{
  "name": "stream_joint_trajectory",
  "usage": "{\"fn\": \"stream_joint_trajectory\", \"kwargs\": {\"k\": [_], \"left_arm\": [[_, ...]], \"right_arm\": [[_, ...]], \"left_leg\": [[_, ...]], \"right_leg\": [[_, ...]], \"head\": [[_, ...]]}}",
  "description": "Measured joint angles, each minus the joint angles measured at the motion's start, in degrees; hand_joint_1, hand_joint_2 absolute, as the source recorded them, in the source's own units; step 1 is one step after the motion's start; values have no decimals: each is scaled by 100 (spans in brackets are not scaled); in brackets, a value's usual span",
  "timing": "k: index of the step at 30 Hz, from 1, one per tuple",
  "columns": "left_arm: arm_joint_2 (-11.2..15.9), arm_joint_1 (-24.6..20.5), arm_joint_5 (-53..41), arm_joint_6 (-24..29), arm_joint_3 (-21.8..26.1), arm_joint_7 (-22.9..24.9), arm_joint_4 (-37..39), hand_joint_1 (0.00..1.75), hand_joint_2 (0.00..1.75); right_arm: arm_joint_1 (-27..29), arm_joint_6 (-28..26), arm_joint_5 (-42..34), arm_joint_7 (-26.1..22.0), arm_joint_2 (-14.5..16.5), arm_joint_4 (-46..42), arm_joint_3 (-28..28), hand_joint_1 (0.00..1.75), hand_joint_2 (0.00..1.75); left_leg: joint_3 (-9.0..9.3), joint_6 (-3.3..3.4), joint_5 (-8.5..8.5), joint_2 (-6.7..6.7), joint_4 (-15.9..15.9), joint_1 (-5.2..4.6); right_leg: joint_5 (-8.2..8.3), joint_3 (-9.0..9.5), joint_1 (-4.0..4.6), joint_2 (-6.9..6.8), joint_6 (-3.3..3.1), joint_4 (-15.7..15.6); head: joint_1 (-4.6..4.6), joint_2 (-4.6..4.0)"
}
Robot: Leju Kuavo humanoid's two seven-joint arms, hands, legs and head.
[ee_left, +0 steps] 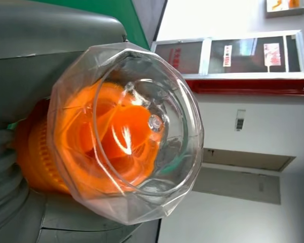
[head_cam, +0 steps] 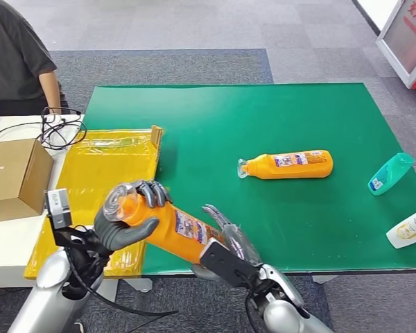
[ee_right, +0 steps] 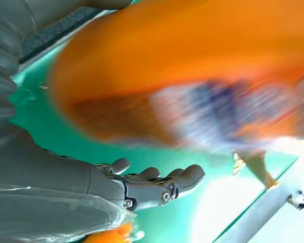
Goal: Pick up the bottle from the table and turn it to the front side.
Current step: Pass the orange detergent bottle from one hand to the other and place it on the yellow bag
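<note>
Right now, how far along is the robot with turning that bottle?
Picked up: the left hand holds the orange plastic bottle with a clear cap by its neck, off the green table mat. In hand: the right hand is at its lower end, fingers apart. Left: whether the label faces front is unclear.

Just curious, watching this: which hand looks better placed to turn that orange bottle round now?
Probably the left hand: it grips the orange plastic bottle just below its clear cap. The right hand lies open beside the bottle's base.
</note>
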Motion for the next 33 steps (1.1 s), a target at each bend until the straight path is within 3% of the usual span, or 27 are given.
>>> {"fn": "stream_joint_trajectory", "kwargs": {"k": [10,21,28,33], "left_arm": [[462,142,-9,50,484,149,-890,175,175],[713,292,1181,571,1165,848,-1243,175,175],[1118,265,184,796,1480,961,-1253,175,175],[1535,-46,-519,663,1443,1225,-1253,175,175]], "right_arm": [[733,33,-260,-191,-88,-567,-823,0,175],[1231,49,-419,-271,-86,-822,-1378,0,175],[1443,58,-551,-199,-86,-837,-1597,0,175],[1514,104,-623,-153,-78,-837,-1738,0,175]], "left_leg": [[1,-1,1,0,0,1],[0,-1,1,0,0,1],[1,-4,3,0,0,2],[0,-8,6,0,0,2]], "right_leg": [[2,1,0,0,-1,0],[1,1,0,0,-1,0],[1,-2,4,0,-1,0],[5,-5,6,1,-6,0]], "head": [[-1,0],[0,0],[-1,0],[-1,0]]}}
